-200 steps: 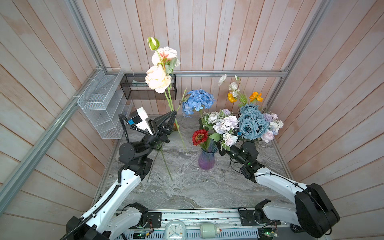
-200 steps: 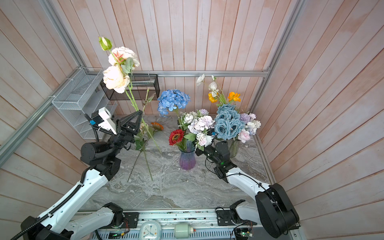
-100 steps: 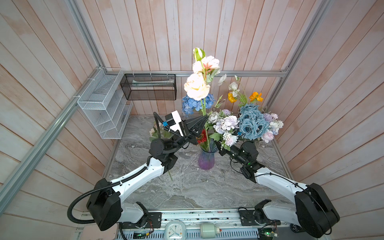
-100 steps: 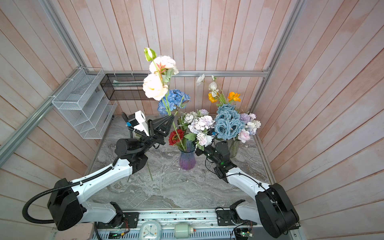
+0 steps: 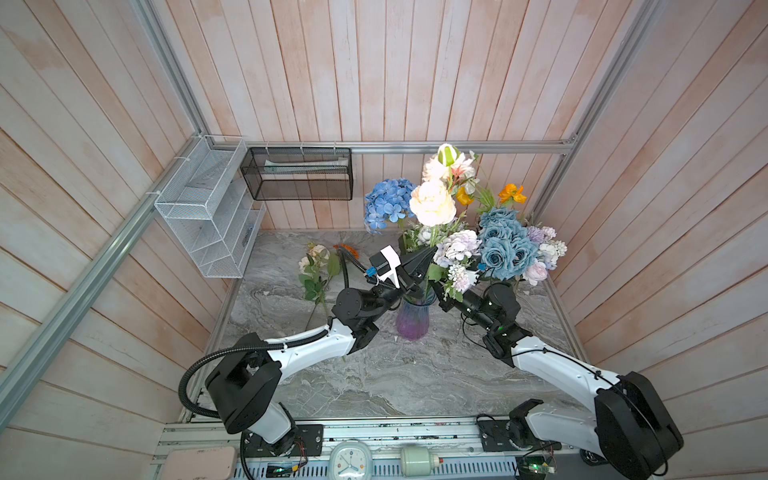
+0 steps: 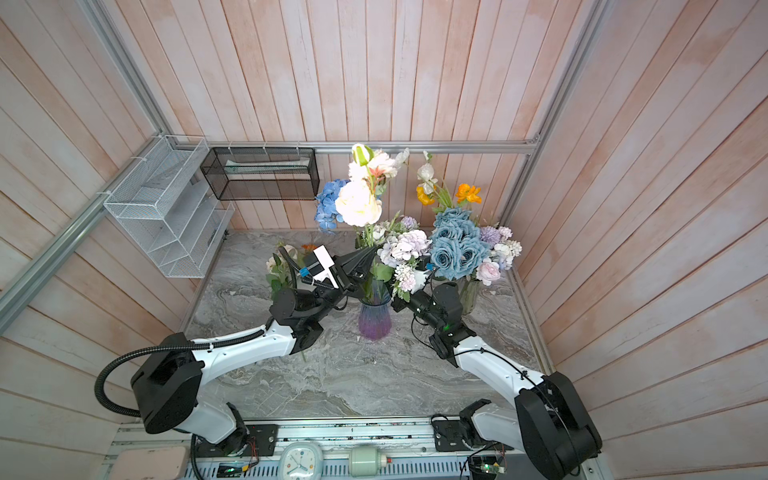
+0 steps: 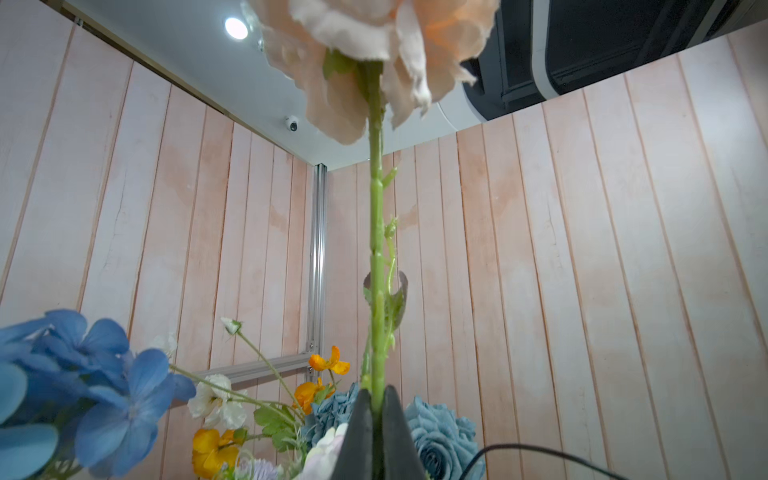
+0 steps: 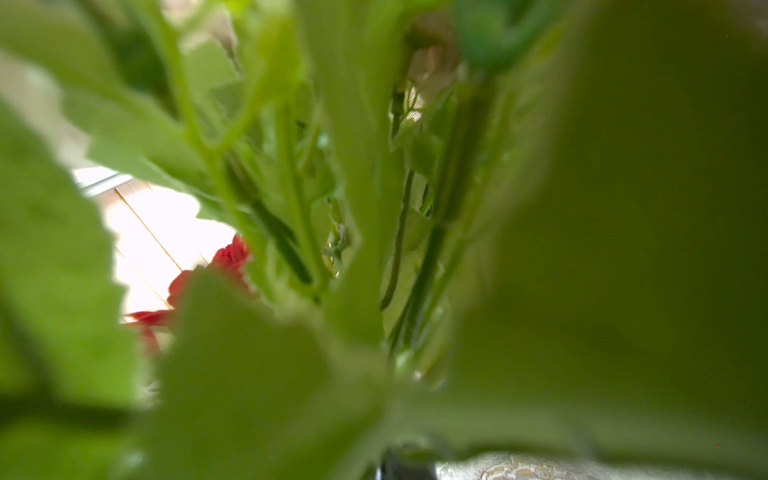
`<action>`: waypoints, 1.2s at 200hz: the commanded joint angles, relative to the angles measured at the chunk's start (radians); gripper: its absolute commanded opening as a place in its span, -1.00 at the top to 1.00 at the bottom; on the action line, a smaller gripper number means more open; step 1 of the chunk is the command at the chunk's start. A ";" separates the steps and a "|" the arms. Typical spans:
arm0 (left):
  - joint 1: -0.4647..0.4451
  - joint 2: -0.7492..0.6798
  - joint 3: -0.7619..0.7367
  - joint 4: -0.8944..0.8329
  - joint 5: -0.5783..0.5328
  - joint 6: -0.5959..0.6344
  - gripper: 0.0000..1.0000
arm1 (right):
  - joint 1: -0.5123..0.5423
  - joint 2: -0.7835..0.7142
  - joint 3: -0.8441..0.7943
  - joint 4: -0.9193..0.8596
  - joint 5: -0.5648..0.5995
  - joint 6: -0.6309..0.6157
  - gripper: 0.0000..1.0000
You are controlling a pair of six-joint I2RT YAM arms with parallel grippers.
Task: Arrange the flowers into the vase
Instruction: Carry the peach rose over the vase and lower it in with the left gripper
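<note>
vase (image 5: 411,322): purple-blue; tabletop (image 5: 374,386): grey marbled; hydrangea (image 5: 386,201): blue; large rose (image 5: 432,203): peach-cream; poppies (image 5: 512,193): orange

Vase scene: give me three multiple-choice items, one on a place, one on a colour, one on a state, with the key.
1. The loose pale rose lies: A in the vase; B on the table, left of it; C right of it.
2. The vase is: A red; B green; C purple and blue.
3. The left gripper is: A shut on the peach rose stem; B open; C shut on the vase.
B: it lies flat on the marble there. C: purple base, bluish top. A: fingers pinch the stem.
</note>
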 commanded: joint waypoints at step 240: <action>-0.069 -0.121 -0.142 -0.404 -0.253 -0.004 -0.51 | 0.004 -0.010 0.019 -0.011 -0.006 -0.024 0.74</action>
